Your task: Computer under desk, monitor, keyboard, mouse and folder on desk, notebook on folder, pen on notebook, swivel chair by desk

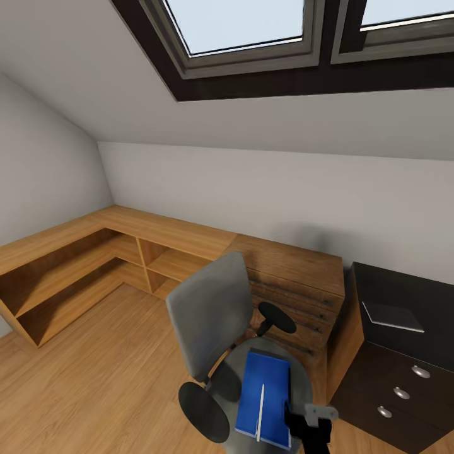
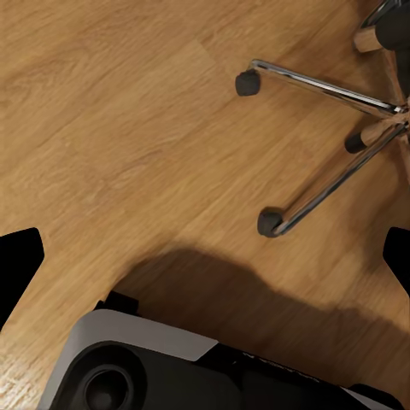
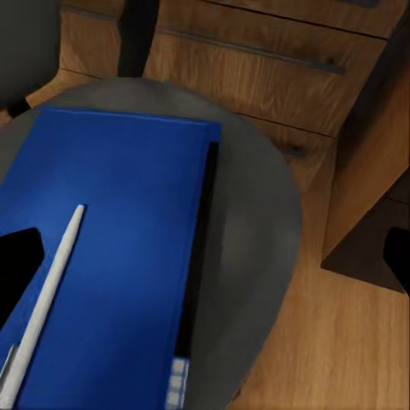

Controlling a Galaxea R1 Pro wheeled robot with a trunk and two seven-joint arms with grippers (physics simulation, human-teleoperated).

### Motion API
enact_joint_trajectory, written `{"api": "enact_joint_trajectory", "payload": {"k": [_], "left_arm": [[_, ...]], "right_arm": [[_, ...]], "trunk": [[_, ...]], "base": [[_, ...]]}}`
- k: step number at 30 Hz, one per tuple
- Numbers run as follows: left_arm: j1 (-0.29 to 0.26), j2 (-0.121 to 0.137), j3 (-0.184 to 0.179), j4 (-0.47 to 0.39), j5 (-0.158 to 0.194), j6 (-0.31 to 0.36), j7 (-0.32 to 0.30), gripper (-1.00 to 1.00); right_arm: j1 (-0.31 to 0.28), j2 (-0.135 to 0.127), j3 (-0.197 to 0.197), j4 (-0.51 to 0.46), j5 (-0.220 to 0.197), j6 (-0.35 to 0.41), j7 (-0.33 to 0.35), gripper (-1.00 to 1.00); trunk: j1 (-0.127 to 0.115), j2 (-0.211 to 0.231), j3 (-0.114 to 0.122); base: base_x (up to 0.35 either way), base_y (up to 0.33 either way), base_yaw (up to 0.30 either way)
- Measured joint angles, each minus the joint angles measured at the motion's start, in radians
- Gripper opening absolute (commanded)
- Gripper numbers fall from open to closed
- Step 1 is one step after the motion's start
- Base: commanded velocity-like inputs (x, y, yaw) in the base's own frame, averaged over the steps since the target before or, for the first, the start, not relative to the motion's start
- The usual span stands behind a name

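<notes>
- Folder (image 3: 111,248): bright blue, lying flat on the grey seat of the swivel chair (image 1: 211,315), with the right gripper (image 3: 205,256) poised just above it; in the right wrist view its two dark fingertips sit at opposite edges of the picture, spread wide with nothing between them.
- Pen (image 3: 43,307): a thin white stick resting lengthwise on the folder, near the dark fingertip (image 3: 17,256) on that side.
- In the head view, the right arm's black and grey end (image 1: 312,422) sits at the folder's near right corner, over the seat's edge.
- Left gripper (image 2: 205,256): fingers wide apart and empty, pointed down at the light wood floor (image 2: 128,128), with the chair's silver legs and black casters (image 2: 272,222) just beyond.
- Chair: backrest turned toward the camera's left, black armrests either side; it stands just in front of a light wood cabinet (image 1: 296,284) with long bar handles.
- Desk (image 1: 403,328): black-topped, to the right of the cabinet, with round silver knobs on its dark drawers.
- Notebook (image 1: 392,315): thin and grey, flat on the desk top.
- Low open wooden shelving (image 1: 94,258) runs along the walls under dark-framed skylights (image 1: 252,38).
</notes>
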Motion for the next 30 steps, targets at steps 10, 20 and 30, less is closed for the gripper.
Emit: {"api": "enact_joint_trajectory", "payload": {"k": [10, 20, 30], "left_arm": [[0.0, 0.001, 0.0, 0.0, 0.0, 0.0, 0.001, 1.0], [0.0, 0.001, 0.001, 0.0, 0.0, 0.0, 0.002, 1.0], [0.0, 0.001, 0.001, 0.0, 0.001, 0.0, 0.002, 1.0]], "right_arm": [[0.0, 0.015, -0.001, -0.041, -0.002, -0.027, 0.0, 1.0], [0.0, 0.016, -0.006, -0.043, -0.004, -0.038, -0.001, 1.0], [0.0, 0.016, -0.005, -0.041, -0.004, -0.039, -0.001, 1.0]], "trunk": [[0.0, 0.0, 0.001], [0.0, 0.0, 0.006], [0.0, 0.0, 0.007]], "base": [[0.0, 0.0, -0.016], [0.0, 0.0, -0.186], [0.0, 0.0, -0.258]]}}
